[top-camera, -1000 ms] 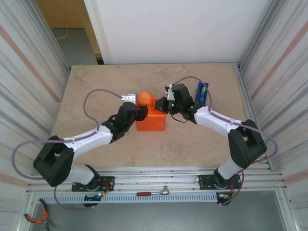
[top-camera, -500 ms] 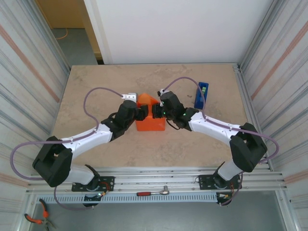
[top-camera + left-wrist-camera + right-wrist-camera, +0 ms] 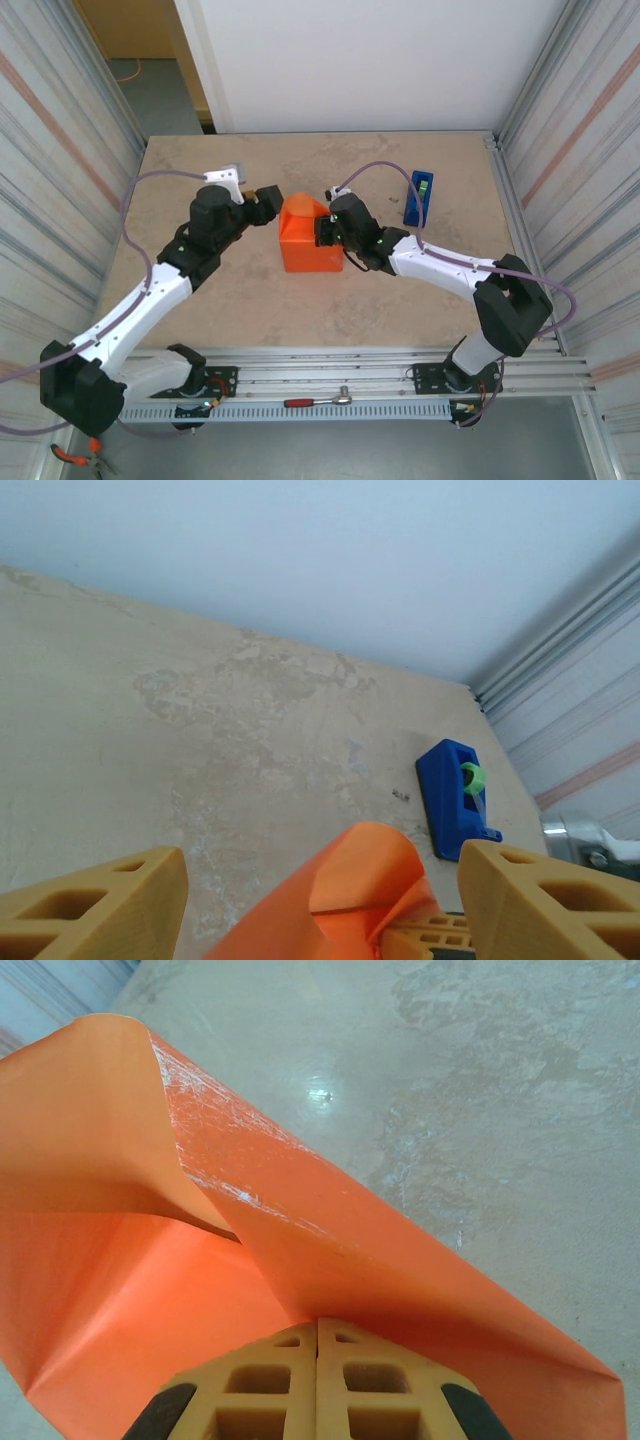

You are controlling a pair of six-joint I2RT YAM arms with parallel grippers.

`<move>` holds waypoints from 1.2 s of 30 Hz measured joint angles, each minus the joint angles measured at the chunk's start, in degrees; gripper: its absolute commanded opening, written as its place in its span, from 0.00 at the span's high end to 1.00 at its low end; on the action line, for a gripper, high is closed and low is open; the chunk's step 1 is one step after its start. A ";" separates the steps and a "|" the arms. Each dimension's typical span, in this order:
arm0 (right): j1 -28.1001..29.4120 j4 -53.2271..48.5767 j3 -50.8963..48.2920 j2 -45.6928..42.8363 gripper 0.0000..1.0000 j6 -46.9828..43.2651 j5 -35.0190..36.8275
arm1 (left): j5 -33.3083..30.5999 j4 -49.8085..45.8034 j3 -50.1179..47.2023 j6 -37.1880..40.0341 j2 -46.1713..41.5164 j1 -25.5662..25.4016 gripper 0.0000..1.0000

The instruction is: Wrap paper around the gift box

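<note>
The orange paper point(image 3: 310, 245) is folded up into a blocky bundle at the table's middle, with a loose flap point(image 3: 300, 207) standing up at its far side. The gift box is hidden under it. My right gripper point(image 3: 321, 231) is shut, and its closed fingertips point(image 3: 317, 1345) pinch the paper's top fold point(image 3: 330, 1230). My left gripper point(image 3: 266, 197) hangs open just left of the flap, apart from it. In the left wrist view the paper point(image 3: 350, 890) rises between the spread fingers point(image 3: 110, 900) of my left gripper point(image 3: 322, 870).
A blue tape dispenser point(image 3: 419, 197) with a green roll point(image 3: 472, 777) stands at the back right, just beyond my right arm. Metal walls close in the table point(image 3: 200, 170) on the left and right.
My right gripper stayed at the top of the paper. My left arm drew back and left, off the bundle, with its jaws open.
</note>
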 measured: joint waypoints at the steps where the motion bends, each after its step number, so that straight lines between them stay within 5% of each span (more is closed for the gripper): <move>1: 0.00 0.00 0.00 0.00 1.00 0.00 0.02 | 0.09 0.00 -0.24 0.00 -0.26 0.00 0.30; 10: 0.00 0.07 0.00 0.04 1.00 0.00 -0.17 | -1.84 0.90 -8.70 1.81 -0.35 -5.33 0.31; 16: 0.00 0.09 0.00 0.04 1.00 0.00 -0.24 | -3.26 4.59 -9.01 3.56 3.37 -5.75 0.43; 21: -0.02 0.11 0.02 0.04 1.00 0.00 -0.42 | -3.45 7.41 -9.01 4.90 6.91 -6.19 0.66; 24: -0.02 0.11 0.02 0.04 1.00 0.00 -0.42 | -3.48 8.33 -8.98 5.70 8.52 -6.51 0.97; 25: -0.02 0.11 0.02 0.07 1.00 0.00 -0.42 | -3.54 8.59 -8.94 6.01 8.92 -6.62 1.00; 28: -0.07 0.35 0.02 0.20 1.00 0.00 -0.42 | -4.02 8.74 -8.66 7.04 9.73 -6.99 1.00; 32: -0.11 0.76 0.02 0.37 1.00 0.02 -0.48 | -4.96 8.46 -7.80 7.91 10.19 -7.26 0.58; 36: -0.11 0.76 0.02 0.37 1.00 0.02 -0.63 | -6.67 8.57 -5.70 8.55 10.25 -7.26 0.50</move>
